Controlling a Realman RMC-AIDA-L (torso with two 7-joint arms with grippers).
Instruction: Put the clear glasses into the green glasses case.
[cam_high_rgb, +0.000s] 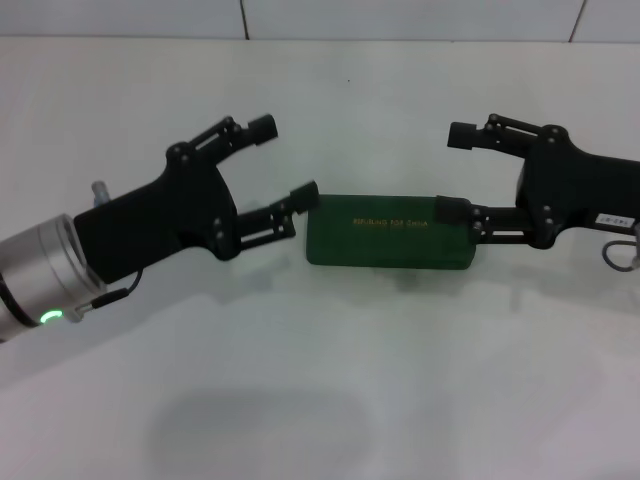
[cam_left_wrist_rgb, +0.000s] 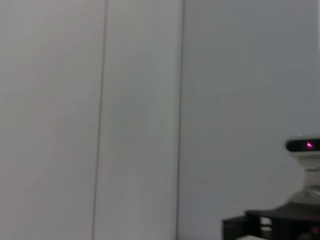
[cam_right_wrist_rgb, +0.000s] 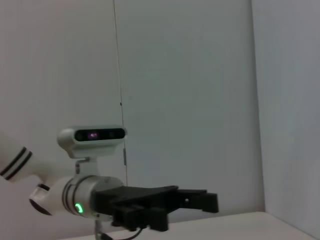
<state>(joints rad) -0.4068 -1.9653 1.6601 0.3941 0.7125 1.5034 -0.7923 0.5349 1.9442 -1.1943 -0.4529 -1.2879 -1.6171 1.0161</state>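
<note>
Green glasses case (cam_high_rgb: 390, 241) lay closed and flat on the white table (cam_high_rgb: 330, 400), long side across the head view, gold lettering (cam_high_rgb: 389, 223) readable on the lid. Clear glasses were not visible in any view, so whether they sat inside the shut case could not be told. Left gripper (cam_high_rgb: 283, 160) sat at the case's left end, jaws spread wide; its lower fingertip (cam_high_rgb: 303, 195) was at or just beside the case's left edge, but well above it, while the upper finger (cam_high_rgb: 262, 127) pointed up and away over bare table. Right gripper (cam_high_rgb: 455, 172) was at the case's right end, jaws also spread wide; the lower fingertip (cam_high_rgb: 450, 209) overlapped the case's top right corner but was held well above it, the upper fingertip (cam_high_rgb: 461, 135) well clear above the case. Neither gripper held anything. Green status light (cam_high_rgb: 50, 318) glowed on the left arm's silver wrist. Left wrist view showed mostly the plain wall (cam_left_wrist_rgb: 140, 100), with a bit of the right arm's black gripper (cam_left_wrist_rgb: 260, 225) and its wrist camera (cam_left_wrist_rgb: 304, 146) in a corner. Right wrist view showed the left gripper (cam_right_wrist_rgb: 165, 202) side on, fingers apart, its wrist camera (cam_right_wrist_rgb: 92, 136) above it, and the table edge (cam_right_wrist_rgb: 240, 225) beneath.
</note>
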